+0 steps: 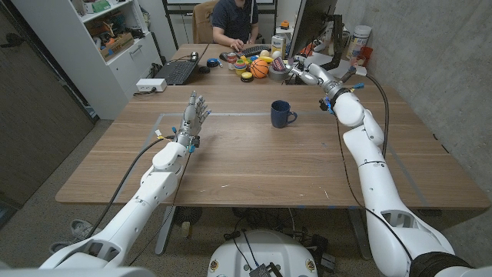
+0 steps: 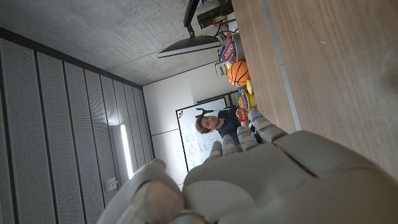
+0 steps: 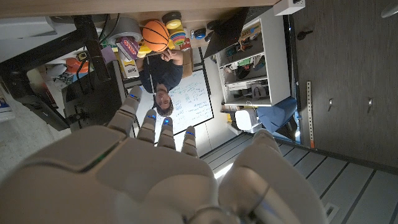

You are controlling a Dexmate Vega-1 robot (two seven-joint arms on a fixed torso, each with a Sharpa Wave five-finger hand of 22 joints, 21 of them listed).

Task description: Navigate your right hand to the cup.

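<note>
Head view: dark blue cup (image 1: 282,114) upright mid-table, handle toward the right arm. Right hand (image 1: 301,71) well beyond the cup by the toy pile, fingers spread, holding nothing. Best drawn back toward the cup, slowing early to avoid tipping it.

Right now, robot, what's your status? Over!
Both hands empty: left hand open, upright over the table; right hand open, far side near the toys. Cup stands alone, untouched. Nothing in between.
</note>
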